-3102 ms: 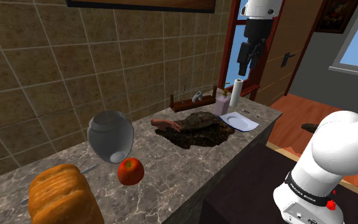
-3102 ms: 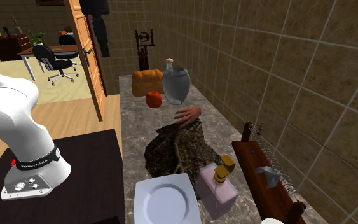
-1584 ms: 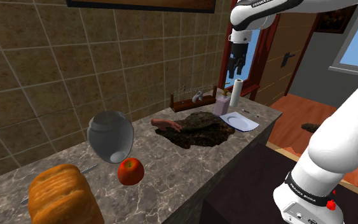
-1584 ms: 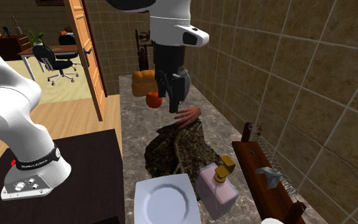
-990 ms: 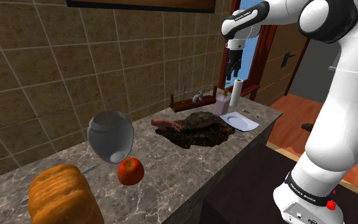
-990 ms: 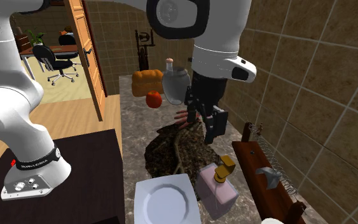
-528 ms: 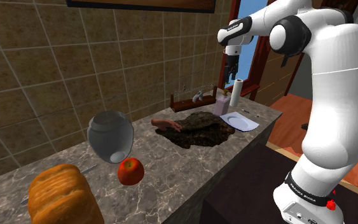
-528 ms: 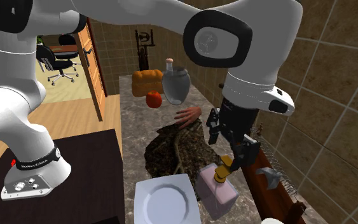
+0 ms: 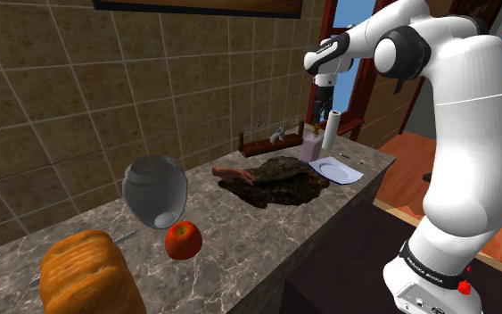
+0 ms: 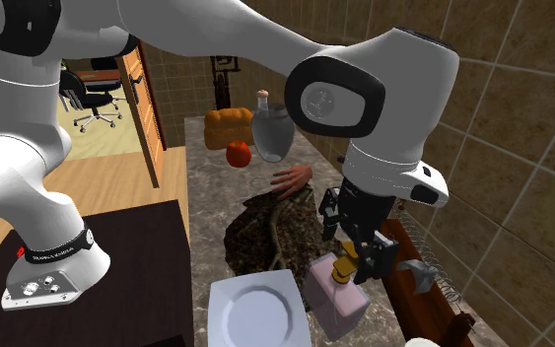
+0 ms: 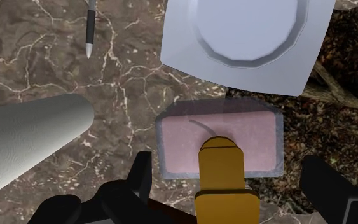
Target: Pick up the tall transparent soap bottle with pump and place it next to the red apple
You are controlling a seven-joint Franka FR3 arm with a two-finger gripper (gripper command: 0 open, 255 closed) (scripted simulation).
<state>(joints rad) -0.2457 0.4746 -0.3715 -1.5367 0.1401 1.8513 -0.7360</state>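
I'm hanging my gripper (image 11: 228,162) straight over the soap bottle (image 11: 219,143), fingers (image 11: 143,173) spread wide, 1 each side of its gold pump (image 11: 222,172), touching nothing. The pinkish see-thru bottle is standing on the marble counter (image 11: 37,76), just beside the white plate (image 11: 177,57) and near the paper roll (image 11: 31,140), well apart from the red apple (image 9: 184,240) at the counter's other end. In the wrist view the pump head and the roll are running off the edge. In the 2nd ext. view my hand is covering part of the pump. In the shoulder view the fingers are blending into the dark door frame behind, hard to make out. The band (image 9: 429,275) at the arm's base is carrying the writing "FRANKA EMIKA".
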